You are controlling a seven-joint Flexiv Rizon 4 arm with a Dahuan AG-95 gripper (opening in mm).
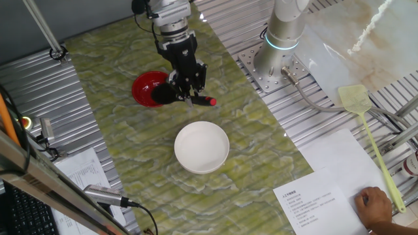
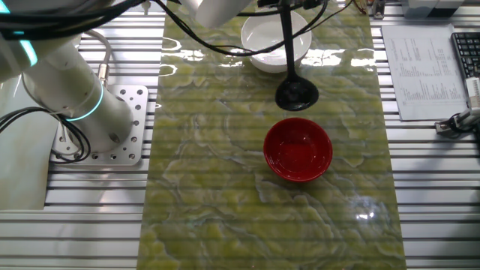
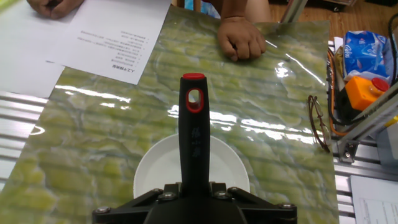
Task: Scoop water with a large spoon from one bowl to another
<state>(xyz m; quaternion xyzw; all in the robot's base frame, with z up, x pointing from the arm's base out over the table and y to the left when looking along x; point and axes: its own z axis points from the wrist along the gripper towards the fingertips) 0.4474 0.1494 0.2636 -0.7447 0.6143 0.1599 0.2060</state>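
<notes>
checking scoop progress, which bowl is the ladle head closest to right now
The red bowl: the ladle head hangs just beside its rim, clear of the white bowl.

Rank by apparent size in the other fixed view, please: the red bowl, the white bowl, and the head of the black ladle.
1. and 2. Red bowl and white bowl: they look about alike, and the white bowl lies farther from the camera and partly hidden, so I leave them unranked.
3. Ladle head: clearly the smallest.
</notes>
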